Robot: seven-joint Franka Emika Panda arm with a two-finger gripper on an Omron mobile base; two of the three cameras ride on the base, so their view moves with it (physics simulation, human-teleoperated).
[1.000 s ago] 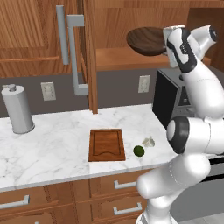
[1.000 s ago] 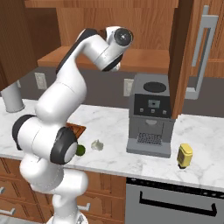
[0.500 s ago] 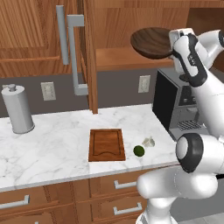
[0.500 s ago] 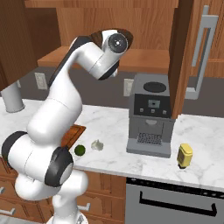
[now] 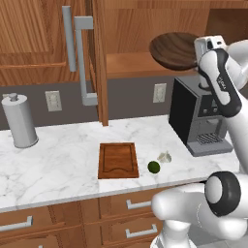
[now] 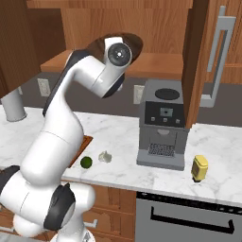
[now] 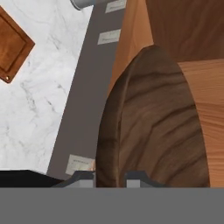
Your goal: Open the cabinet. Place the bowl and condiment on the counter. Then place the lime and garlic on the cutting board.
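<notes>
Wooden and dark brown, the bowl [image 5: 177,50] hangs in the air at the open cabinet's [image 5: 145,29] shelf front, above the coffee machine [image 5: 198,121]. The gripper [image 7: 110,177] has its 2 jaws clamped on the bowl's rim, which the hand view shows edge-on between the fingertips. So step 1 looks done: the door [image 5: 99,58] stands swung out. The bowl is lifted but not yet set on the counter [image 5: 63,160]. The condiment [image 6: 199,168] already stands on the marble right of the coffee machine. Left to do, by my reading: lower the bowl, then move the lime [image 5: 153,167] and garlic [image 5: 165,157], both lying just beside the cutting board [image 5: 117,160], onto it.
</notes>
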